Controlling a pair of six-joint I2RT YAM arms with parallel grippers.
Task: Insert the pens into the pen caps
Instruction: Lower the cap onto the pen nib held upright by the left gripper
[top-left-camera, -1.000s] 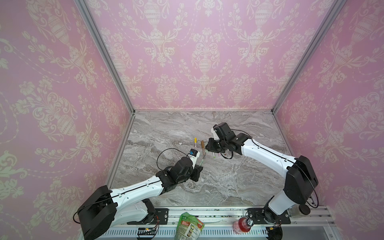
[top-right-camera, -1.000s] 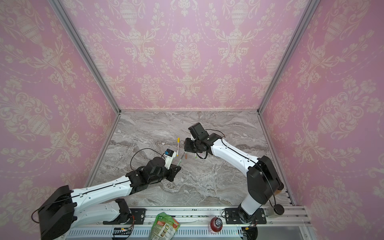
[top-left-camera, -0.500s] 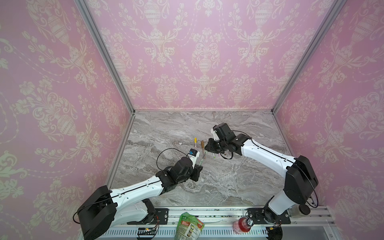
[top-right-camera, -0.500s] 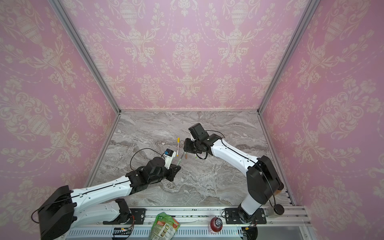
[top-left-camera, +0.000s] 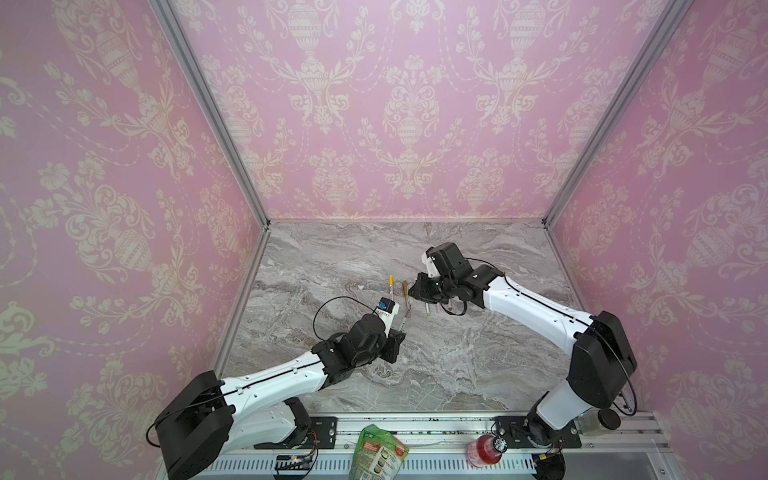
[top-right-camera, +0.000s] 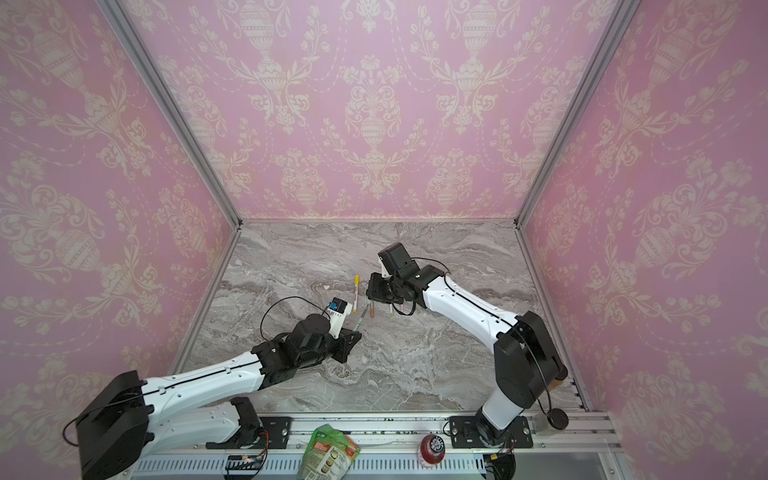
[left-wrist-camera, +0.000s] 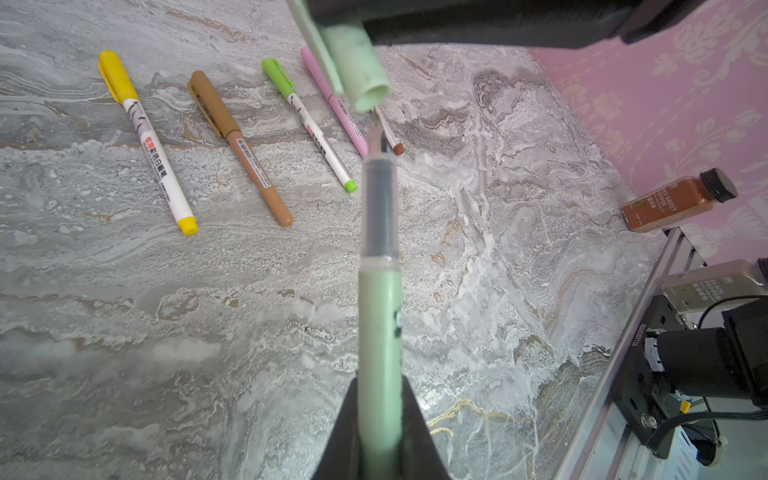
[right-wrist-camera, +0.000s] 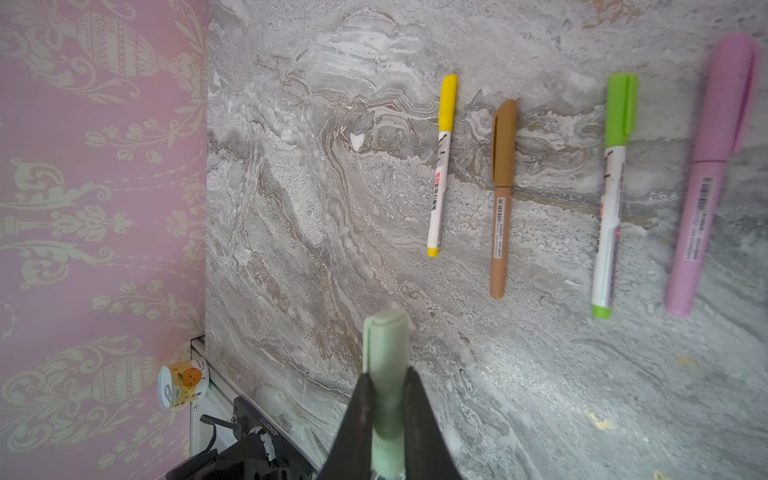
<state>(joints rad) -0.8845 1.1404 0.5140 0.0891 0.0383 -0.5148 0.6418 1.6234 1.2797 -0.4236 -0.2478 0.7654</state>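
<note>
1. Grey marble tabletop (top-left-camera: 457, 365): bare toward the front rail. Pink papered walls (top-left-camera: 124, 208) well apart from both arms, so ample room.
2. Capped marker pens (left-wrist-camera: 241, 149): lying in a row on the table beneath the work point. Keep the mating move above them.
3. Pale green plastic pen (left-wrist-camera: 380, 316): clamped in left gripper (left-wrist-camera: 380, 390), held aloft, dark tip aimed at the cap mouth. Light, stiff, smooth; likely to slide axially under push, so grip mid-barrel.
4. Pale green stubby plastic cap (right-wrist-camera: 385, 336): pinched in right gripper (right-wrist-camera: 388, 386), mouth just short of the tip, not yet on. Light, hollow; avoid squeezing the open end.
</note>
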